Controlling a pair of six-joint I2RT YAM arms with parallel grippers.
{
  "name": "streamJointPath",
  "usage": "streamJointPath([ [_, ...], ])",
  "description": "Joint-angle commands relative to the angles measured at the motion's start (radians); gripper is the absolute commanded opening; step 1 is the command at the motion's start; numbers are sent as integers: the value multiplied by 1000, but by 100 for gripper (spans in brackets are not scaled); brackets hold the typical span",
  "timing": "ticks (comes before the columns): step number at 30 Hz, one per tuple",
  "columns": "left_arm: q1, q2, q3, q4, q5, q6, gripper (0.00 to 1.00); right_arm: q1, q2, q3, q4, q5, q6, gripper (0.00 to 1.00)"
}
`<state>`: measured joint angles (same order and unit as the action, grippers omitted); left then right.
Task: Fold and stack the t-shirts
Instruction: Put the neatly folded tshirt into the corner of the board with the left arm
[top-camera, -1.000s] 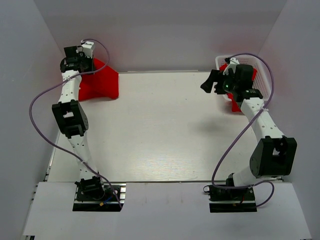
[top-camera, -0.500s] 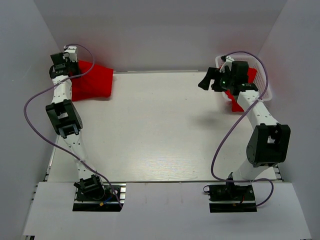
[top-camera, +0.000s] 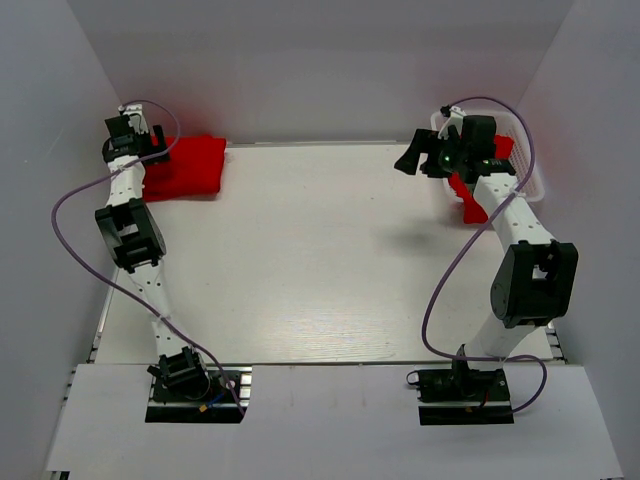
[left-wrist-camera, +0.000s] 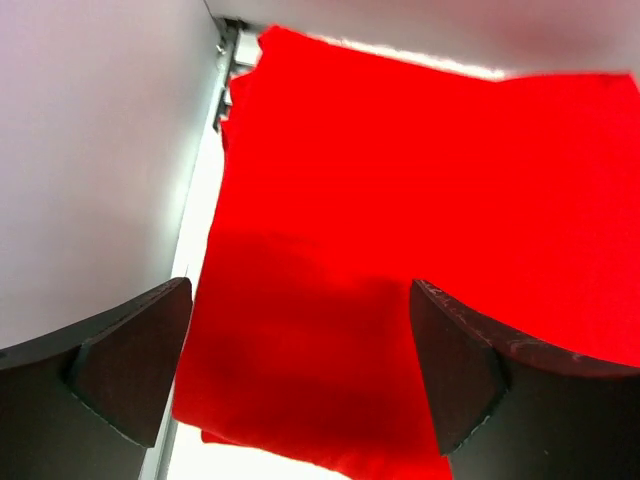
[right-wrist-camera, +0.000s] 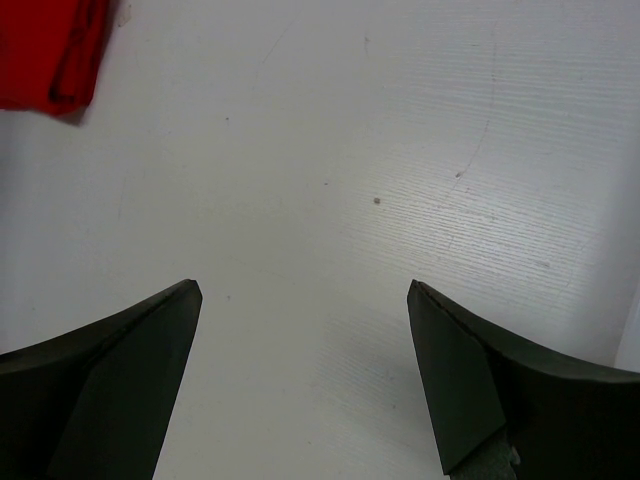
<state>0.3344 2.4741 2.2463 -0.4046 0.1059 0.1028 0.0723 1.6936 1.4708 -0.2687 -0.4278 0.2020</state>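
Left pincer: released, jaws spread wide, nothing held. It is hung over the folded red shirt, which fills the middle and right of the left wrist view. Only the right finger is seen over the near part of the cloth; whether it is touched cannot be told. Layered edges are seen along the shirt's left side. In the top view this shirt is laid flat in the upper left corner of the worktop, just right of the left pincer.

Right pincer: also released, jaws wide, only bare worktop seen between them. A second red shirt is draped over the left rim of the white basket at the upper right of the top view, partly down onto the worktop. More red is seen inside the basket. This shirt is placed just right of the right pincer, apart from it. In the right wrist view the folded shirt is shown only as a red patch in the upper left corner, clear of both fingers.
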Motion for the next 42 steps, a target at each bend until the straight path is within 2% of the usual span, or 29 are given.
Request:
streamJointPath([
  [1, 8, -81, 44, -19, -14, -52, 100, 6, -2, 59, -21, -28, -13, 90],
  [3, -3, -116, -5, 1, -14, -75, 100, 1, -21, 48, -27, -31, -19, 90],
  [7, -12, -184, -40, -45, -124, -116, 100, 4, -55, 17, -21, -29, -27, 90],
  [11, -46, -242, -82, -154, -66, -156, 100, 4, -74, -12, -30, -9, -41, 90],
  [13, -89, -308, -126, -180, -75, -179, 100, 3, -58, -9, -65, 59, -35, 90],
  [18, -237, -521, -355, -128, -190, -199, 100, 15, -41, -27, -175, 170, -44, 90],
  [21, -323, -723, -566, -28, -166, -276, 100, 29, -72, -104, -178, 169, -33, 90],
  [22, -346, -778, -693, 43, -179, -319, 100, 40, -83, -166, -167, 170, -30, 90],
  [25, -448, -935, -865, 78, -201, -394, 100, 56, -133, -249, -168, 185, -33, 90],
  [27, -537, -974, -948, 78, -155, -417, 100, 70, -176, -279, -178, 179, -47, 90],
  [32, -794, -971, -1047, 46, -159, -483, 100, 101, -245, -426, -104, -27, -32, 90],
  [35, -854, -971, -1093, 59, -189, -506, 100, 119, -285, -506, -18, -143, 4, 90],
  [42, -937, -1041, -1077, 10, -310, -485, 100, 147, -370, -590, 37, -88, -16, 90],
])
